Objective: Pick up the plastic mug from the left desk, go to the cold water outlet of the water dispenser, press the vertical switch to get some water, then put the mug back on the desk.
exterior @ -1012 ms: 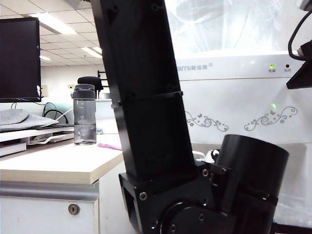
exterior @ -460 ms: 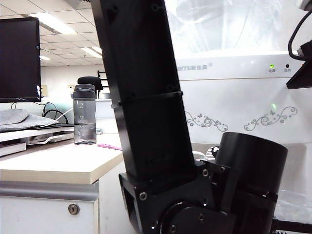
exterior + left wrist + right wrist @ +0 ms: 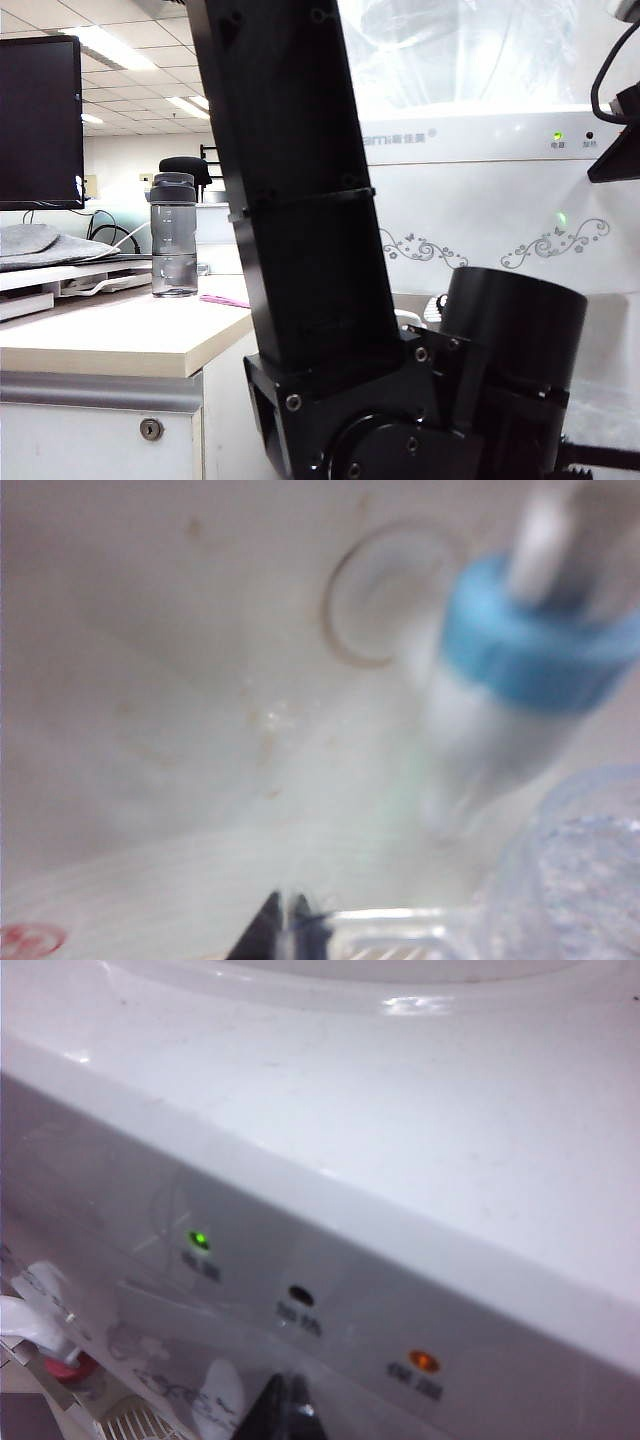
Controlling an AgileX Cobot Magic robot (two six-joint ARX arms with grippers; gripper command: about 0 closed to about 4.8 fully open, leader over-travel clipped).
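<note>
In the left wrist view the cold water outlet [image 3: 530,650], a white tap with a blue collar, is close and blurred. The white stub past its collar is the vertical switch [image 3: 555,530]. The plastic mug [image 3: 590,880], clear and dimpled, has its rim near the tap's spout. My left gripper [image 3: 285,930] is shut on the mug's thin clear handle [image 3: 390,917]. My right gripper [image 3: 287,1405] is shut on nothing, close to the water dispenser's [image 3: 400,1140] light panel. In the exterior view the left arm [image 3: 300,200] partly hides the mug; the left desk [image 3: 120,340] stands beside it.
A smoky-grey bottle [image 3: 173,235] stands on the desk near a monitor [image 3: 40,120]. The dispenser front [image 3: 500,200] fills the right of the exterior view. The red-collared tap [image 3: 65,1365] and a drip grille [image 3: 130,1425] show in the right wrist view.
The left arm's round wrist housing has tipped very slightly in the exterior view. The left gripper and the mug have risen slightly too.
</note>
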